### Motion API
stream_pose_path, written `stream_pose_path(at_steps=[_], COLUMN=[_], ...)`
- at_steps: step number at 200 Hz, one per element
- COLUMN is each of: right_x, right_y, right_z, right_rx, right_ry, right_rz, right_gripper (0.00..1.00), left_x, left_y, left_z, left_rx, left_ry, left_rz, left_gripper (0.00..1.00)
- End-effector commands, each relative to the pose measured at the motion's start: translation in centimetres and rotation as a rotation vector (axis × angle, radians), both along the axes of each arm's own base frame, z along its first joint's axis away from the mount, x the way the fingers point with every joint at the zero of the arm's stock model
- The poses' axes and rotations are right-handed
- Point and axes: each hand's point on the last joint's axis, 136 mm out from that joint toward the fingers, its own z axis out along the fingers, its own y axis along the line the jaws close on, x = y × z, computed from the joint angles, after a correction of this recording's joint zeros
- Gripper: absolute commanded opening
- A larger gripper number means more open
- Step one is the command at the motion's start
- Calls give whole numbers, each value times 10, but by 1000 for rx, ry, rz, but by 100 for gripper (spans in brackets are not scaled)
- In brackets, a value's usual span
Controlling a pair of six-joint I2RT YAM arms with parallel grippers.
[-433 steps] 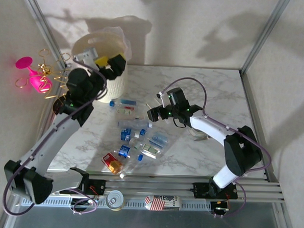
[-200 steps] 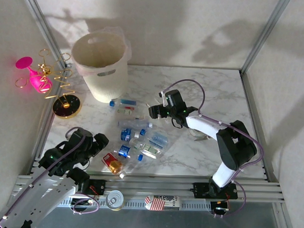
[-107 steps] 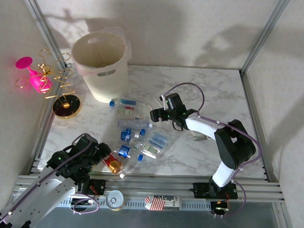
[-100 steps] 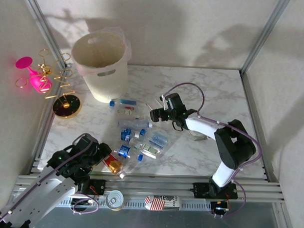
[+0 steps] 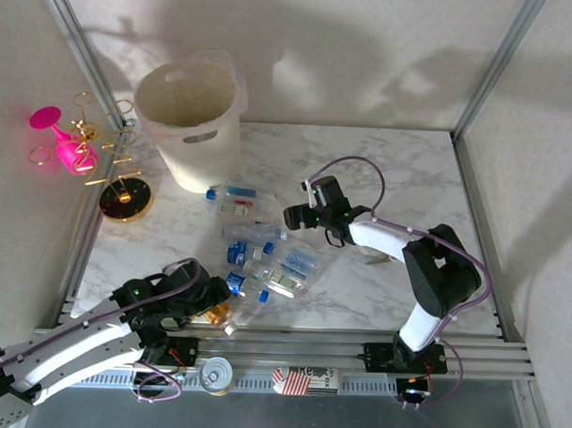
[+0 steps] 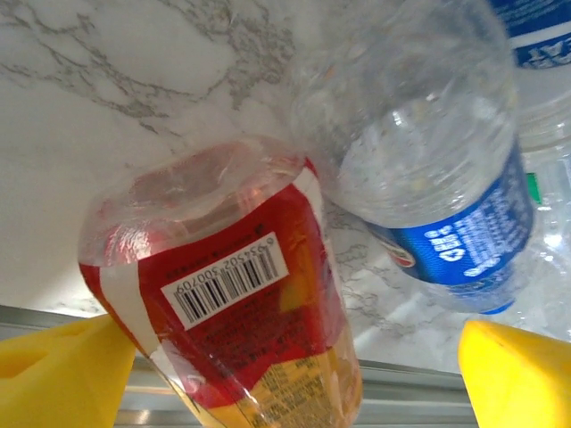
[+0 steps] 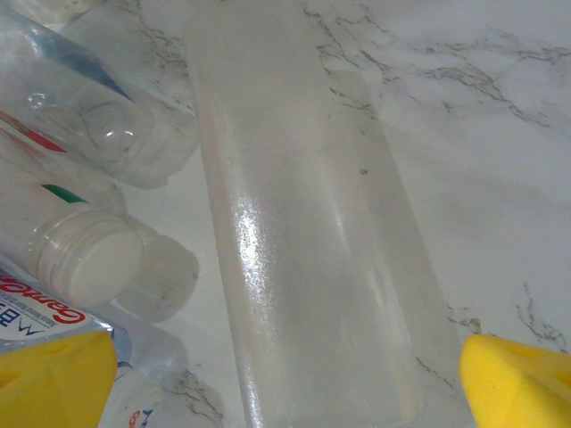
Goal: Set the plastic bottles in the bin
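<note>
On the marble bench [image 5: 381,170], the cream bin [image 5: 201,159] stands upright at the far left corner, right beside the nearest of the plastic bottles [image 5: 266,260] lying scattered mid-bench. At the near edge, the left gripper [image 5: 208,300] hangs low, spread wide either side of a red-labelled bottle [image 6: 234,332] lying on its side, with a blue-labelled clear bottle [image 6: 428,178] just beside it. The right gripper [image 5: 293,215], jaws likewise wide apart, straddles a frosted clear cylinder [image 7: 294,223] at the cluster's far side.
</note>
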Motion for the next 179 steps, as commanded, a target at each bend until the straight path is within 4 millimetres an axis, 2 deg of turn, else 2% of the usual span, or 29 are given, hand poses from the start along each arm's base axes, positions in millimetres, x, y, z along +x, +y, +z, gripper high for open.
stream_pose_path(at_steps=[1,52,82,108,140,179], right_x=[0,-2,-2,-2,-1,1], right_y=[-7,-14,-17,-17,-16,-14], right_z=[-5,-2,-4,-3,-3,-3], right_rx=[-26,-46,-61,-62,-61,-61], right_ry=[-2,-20,-18,-20,-21,-21], right_rz=[-20,-33,-36,-39,-36,-33], right_gripper=[99,99,99,99,99,99], left_x=[-6,1,1,1,2,15], left_y=[-2,-2,1,6,13,34], left_z=[-12,-25,-33,-36,-30,-5], left_rx=[-61,-4,2,7,18,91], left_ry=[119,98,92,82,59,-16], left_rz=[220,193,208,226,250,280], left_gripper=[93,88,80,68,46,45])
